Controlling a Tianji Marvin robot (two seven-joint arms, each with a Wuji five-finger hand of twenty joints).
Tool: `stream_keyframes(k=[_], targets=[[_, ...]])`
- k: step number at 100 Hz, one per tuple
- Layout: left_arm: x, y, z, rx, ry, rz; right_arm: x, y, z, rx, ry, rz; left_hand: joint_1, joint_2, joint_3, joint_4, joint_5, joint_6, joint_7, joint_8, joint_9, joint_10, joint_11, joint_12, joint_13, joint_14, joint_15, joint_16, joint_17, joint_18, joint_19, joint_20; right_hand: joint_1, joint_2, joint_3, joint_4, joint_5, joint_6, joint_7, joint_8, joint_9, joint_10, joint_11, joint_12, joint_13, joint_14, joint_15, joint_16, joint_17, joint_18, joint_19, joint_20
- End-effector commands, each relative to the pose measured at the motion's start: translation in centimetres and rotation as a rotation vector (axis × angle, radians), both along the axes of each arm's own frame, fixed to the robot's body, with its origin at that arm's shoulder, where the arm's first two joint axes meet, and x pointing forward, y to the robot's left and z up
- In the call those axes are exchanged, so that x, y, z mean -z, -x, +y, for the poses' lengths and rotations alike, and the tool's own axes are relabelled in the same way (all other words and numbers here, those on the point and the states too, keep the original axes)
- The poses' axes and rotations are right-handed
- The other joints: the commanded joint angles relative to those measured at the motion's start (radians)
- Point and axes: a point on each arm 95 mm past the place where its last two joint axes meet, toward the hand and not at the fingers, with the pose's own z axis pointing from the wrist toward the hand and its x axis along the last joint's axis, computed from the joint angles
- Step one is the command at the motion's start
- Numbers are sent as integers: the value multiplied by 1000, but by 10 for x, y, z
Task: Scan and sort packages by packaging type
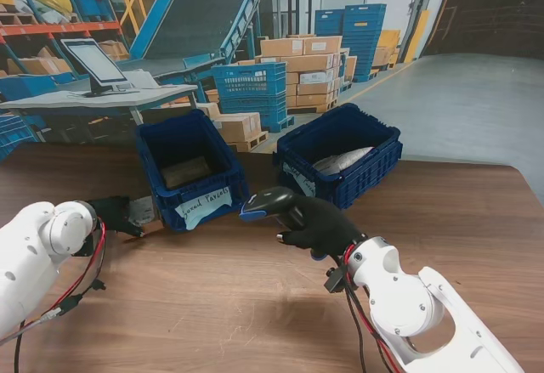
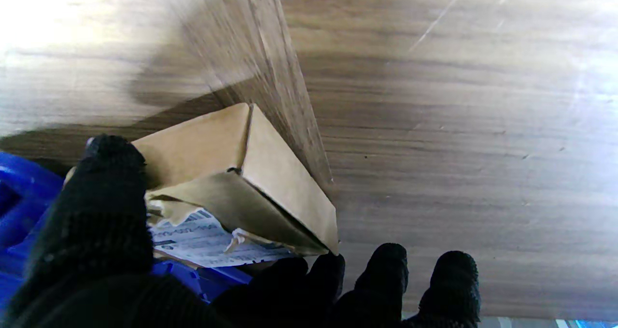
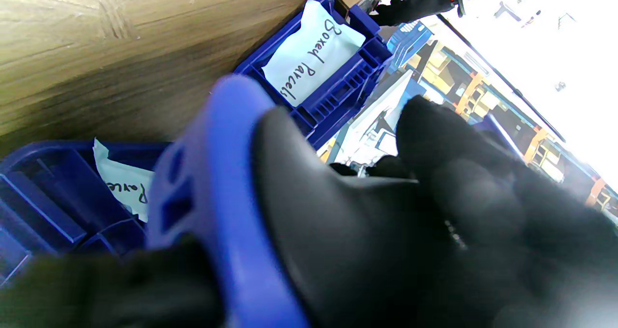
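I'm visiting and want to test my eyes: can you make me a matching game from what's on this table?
Things:
1. black-and-blue handheld barcode scanner
2. small brown cardboard box
3. grey plastic mailer bag
4. white handwritten paper label

Places:
A. in the right blue plastic crate
B. in the right hand
C. on the left blue plastic crate
D. at the left hand

Pairs: 1-B, 2-D, 3-A, 4-C

Two white arms are extended from the near corners. The black-gloved left hand is held low at the far left, its fingers curled around a grasped item. The black-gloved right hand is raised mid-view, fingers wrapped closed on something held.
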Motion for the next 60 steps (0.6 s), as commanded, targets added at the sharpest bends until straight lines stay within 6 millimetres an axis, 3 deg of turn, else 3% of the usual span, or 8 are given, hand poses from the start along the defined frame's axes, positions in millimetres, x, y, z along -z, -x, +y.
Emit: stream_keyframes(k=[1, 2, 4, 15, 30, 38, 60], targets=[[11, 3, -4, 3, -7, 28, -1, 4, 2, -11, -4, 7, 7, -34, 4, 0, 46, -4, 56, 3, -3, 21, 1, -5, -8, -6, -2, -4, 11, 13, -31, -6, 82, 23, 34, -2, 8, -52, 0, 1, 17, 35, 13, 16, 67, -78, 60, 39, 1, -1, 13, 4], [12, 3, -4, 4, -10, 25, -1, 4, 2, -11, -4, 7, 11, -39, 8, 2, 51, -5, 58, 4, 2, 22, 3, -4, -4, -6, 0, -3, 13, 14, -30, -5, 82, 23, 33, -2, 8, -52, 0, 1, 17, 35, 13, 16, 67, -78, 60, 39, 0, -1, 13, 4], [13, 3, -4, 6, -13, 21, -1, 5, 1, -10, -4, 8, -38, -77, 139, -3, 63, -5, 55, 23, 14, 21, 2, 9, 9, -5, -1, 8, 13, 14, -15, -5, 82, 22, 33, -2, 8, -52, 0, 1, 17, 35, 13, 16, 67, -78, 60, 39, 0, -1, 13, 4], [19, 2, -8, 4, -17, 4, -1, 5, -1, -8, -4, 12, -76, -151, 354, 7, 122, -11, 77, 50, 85, 25, 18, 33, 68, 0, 26, 32, 28, 19, 28, 7, 82, 23, 34, -2, 8, -52, 0, 1, 17, 35, 13, 16, 67, -78, 60, 39, 1, 0, 14, 5], [25, 0, -10, 9, -23, 6, -1, 5, -1, -10, -3, 14, -70, -198, 470, 41, 216, -23, 115, 80, 209, 17, 47, 70, 167, 6, 71, 69, 54, 26, 75, 17, 82, 22, 33, -2, 8, -52, 0, 1, 17, 35, 13, 16, 67, -77, 60, 39, 0, -2, 13, 5], [28, 0, -9, -5, -12, -11, -1, 5, -2, -10, -3, 13, -48, -220, 506, 50, 287, -58, 152, 113, 299, -3, 81, 108, 220, -1, 101, 99, 69, 26, 100, 21, 82, 23, 33, -2, 8, -52, 0, 1, 17, 35, 13, 16, 67, -77, 60, 39, 0, -1, 14, 5], [32, 0, -7, -67, 31, -46, -1, 5, -2, -8, -2, 13, 64, -267, 603, 106, 418, -158, 342, 361, 466, -74, 314, 274, 412, -25, 196, 233, 126, 31, 207, 36, 82, 23, 33, -2, 8, -52, 0, 1, 17, 35, 13, 16, 67, -77, 60, 39, 0, -1, 13, 5]])
